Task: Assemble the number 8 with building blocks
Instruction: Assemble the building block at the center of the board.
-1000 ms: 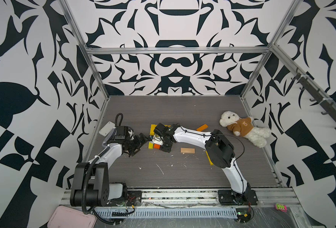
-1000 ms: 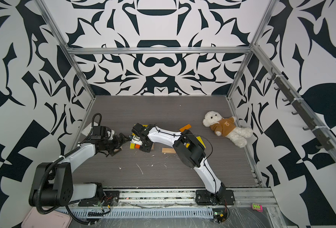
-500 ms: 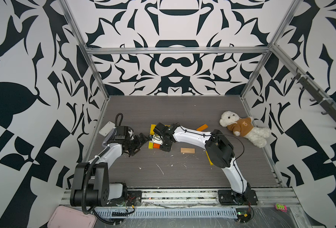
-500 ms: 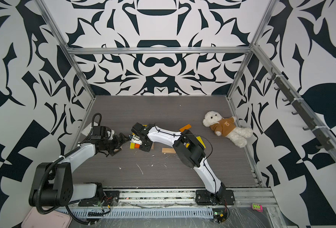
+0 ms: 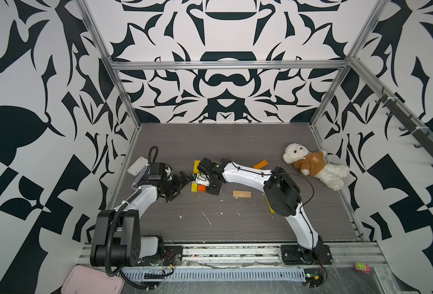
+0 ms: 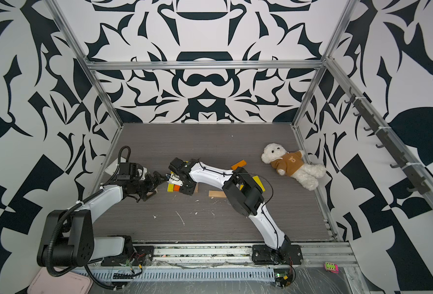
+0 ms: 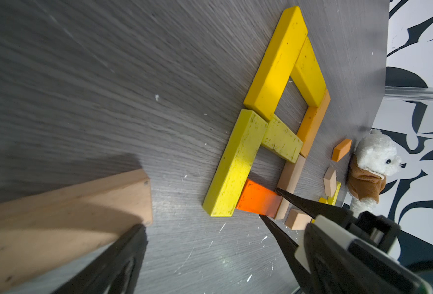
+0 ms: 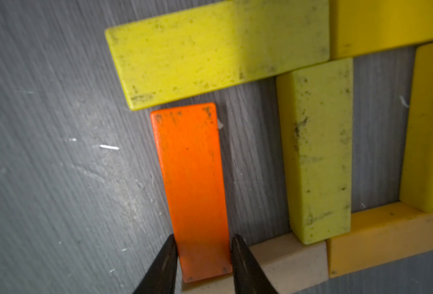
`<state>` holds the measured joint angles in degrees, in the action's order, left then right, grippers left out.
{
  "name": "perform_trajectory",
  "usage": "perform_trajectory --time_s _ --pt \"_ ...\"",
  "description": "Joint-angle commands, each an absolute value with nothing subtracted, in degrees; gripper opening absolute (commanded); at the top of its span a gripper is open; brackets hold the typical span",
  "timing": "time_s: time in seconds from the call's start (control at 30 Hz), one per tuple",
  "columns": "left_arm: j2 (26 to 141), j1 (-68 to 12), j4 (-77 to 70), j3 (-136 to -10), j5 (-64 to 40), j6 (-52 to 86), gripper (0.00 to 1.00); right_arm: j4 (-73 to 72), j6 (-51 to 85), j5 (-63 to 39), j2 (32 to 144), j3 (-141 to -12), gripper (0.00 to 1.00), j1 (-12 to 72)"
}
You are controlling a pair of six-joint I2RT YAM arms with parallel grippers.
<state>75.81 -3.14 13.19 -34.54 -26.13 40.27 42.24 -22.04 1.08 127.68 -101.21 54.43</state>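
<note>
**Top views.** In both top views the figure 8 [image 5: 195, 175] lies between the two grippers, partly covered by the right arm. The right gripper [image 5: 206, 187] is down at the orange block [image 5: 201, 188], at the figure's near end. The left gripper [image 5: 181, 184] stands just beside the figure with its jaws spread wide and nothing between them. A loose tan block [image 6: 216, 194] lies well apart and is not part of the figure.

**Left wrist view.** The upper loop is closed on all four sides. The lower loop has the lime side plank [image 7: 235, 165], the lime crossbar [image 7: 281, 138] and the tan side plank [image 7: 290, 178] in place. The orange block forms the last bar. The right fingertips [image 7: 302, 202] bracket its end next to the tan side plank.

**Right wrist view.** The right gripper is clamped on the orange block's two long edges, near one end. The far end reaches the lime side plank. The gripped end overlaps the tan side plank. Whether it rests on that plank or hangs just above it cannot be told.

**Status (judgement).** Six bars are set. What remains is to seat the orange block flush inside the lower loop and release it.
</note>
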Motion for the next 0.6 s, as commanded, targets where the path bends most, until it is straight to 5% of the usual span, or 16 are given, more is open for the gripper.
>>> perform_trajectory --time_s 0.0,0.57 --pt "75.49 -4.56 13.45 -34.14 -30.32 39.39 0.99 37.83 -22.15 -1.53 126.72 -104.07 0.4 56.34" --pt "75.06 -4.53 13.8 -34.02 -30.22 39.23 0.99 39.81 -24.64 -2.63 129.43 -105.64 0.35 56.69"
